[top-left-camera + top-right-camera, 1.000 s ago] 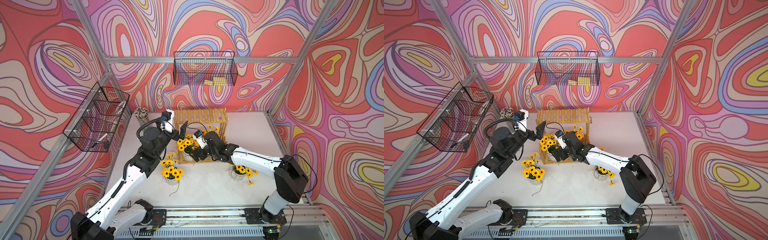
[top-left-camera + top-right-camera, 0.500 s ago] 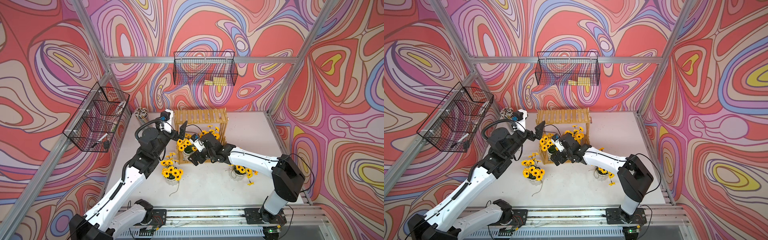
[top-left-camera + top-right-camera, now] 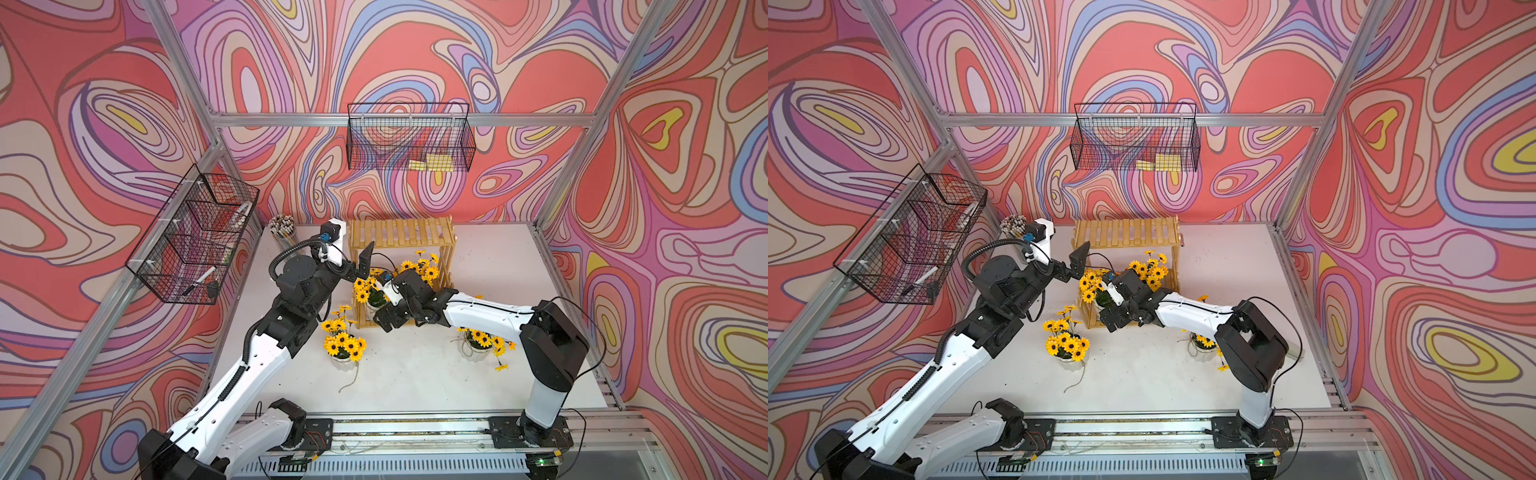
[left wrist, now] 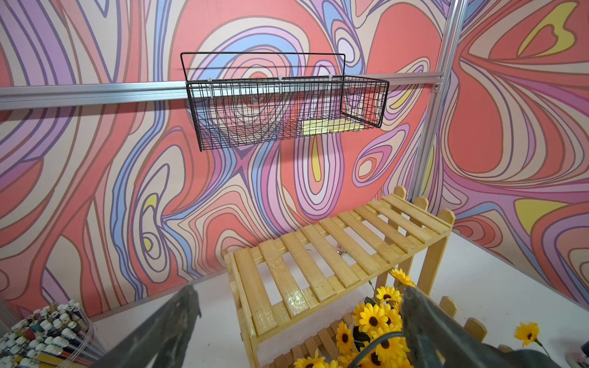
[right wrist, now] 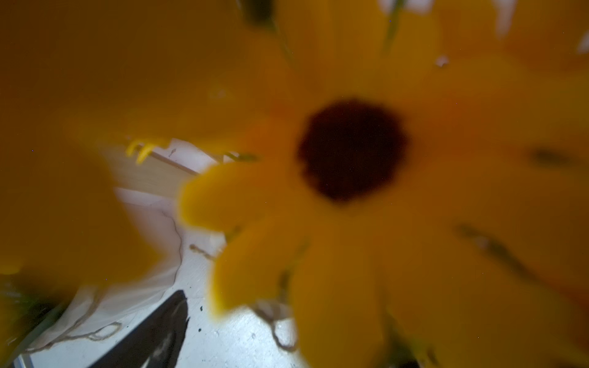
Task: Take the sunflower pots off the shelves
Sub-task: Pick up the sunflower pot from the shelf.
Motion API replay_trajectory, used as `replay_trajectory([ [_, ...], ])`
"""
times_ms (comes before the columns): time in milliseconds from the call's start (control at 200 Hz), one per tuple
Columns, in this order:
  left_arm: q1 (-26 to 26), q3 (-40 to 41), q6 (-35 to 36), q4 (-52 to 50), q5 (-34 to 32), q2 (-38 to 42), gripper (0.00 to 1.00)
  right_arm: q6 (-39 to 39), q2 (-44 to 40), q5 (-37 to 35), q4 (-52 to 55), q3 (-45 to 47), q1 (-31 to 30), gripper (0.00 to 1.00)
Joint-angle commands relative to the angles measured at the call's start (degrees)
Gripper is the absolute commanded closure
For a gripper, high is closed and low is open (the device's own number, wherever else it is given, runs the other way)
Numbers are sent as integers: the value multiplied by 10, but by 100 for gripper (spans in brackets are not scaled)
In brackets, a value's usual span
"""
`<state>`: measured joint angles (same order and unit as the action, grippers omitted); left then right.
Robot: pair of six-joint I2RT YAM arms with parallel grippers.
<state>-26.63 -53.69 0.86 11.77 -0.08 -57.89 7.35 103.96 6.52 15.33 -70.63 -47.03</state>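
2 sunflower pots (image 3: pixel 368 291) sit on the lower tier of the shelves (image 3: pixel 401 235); 2 more stand on the table (image 3: pixel 415 386). My left gripper (image 3: pixel 365 262) hangs released beside the top tier. My right gripper (image 3: pixel 385 320) is at the lower tier's front, but petals (image 5: pixel 350 223) fill its wrist view; its jaws are open. I judge the pots light, rigid and top-heavy: take the white wall, not the floppy blooms.

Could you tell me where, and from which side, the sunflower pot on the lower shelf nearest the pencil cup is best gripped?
Grip the white ribbed body of that yellow sunflower pot, below the blooms, coming level from the open front of the wooden slatted shelves. Its flowers spread over the rim and posts stand at the rack's ends, so a frontal hold looks safest.
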Motion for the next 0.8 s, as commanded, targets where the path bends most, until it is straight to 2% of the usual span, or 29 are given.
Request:
replay_trajectory([
  [0, 3, 6, 7, 4, -4, 11, 0, 7, 7, -20, -22, -18, -3, 5],
  [796, 3, 5, 10, 5, -5, 10, 0, -9, 55, -16, -72, -60, -2, 5],
])
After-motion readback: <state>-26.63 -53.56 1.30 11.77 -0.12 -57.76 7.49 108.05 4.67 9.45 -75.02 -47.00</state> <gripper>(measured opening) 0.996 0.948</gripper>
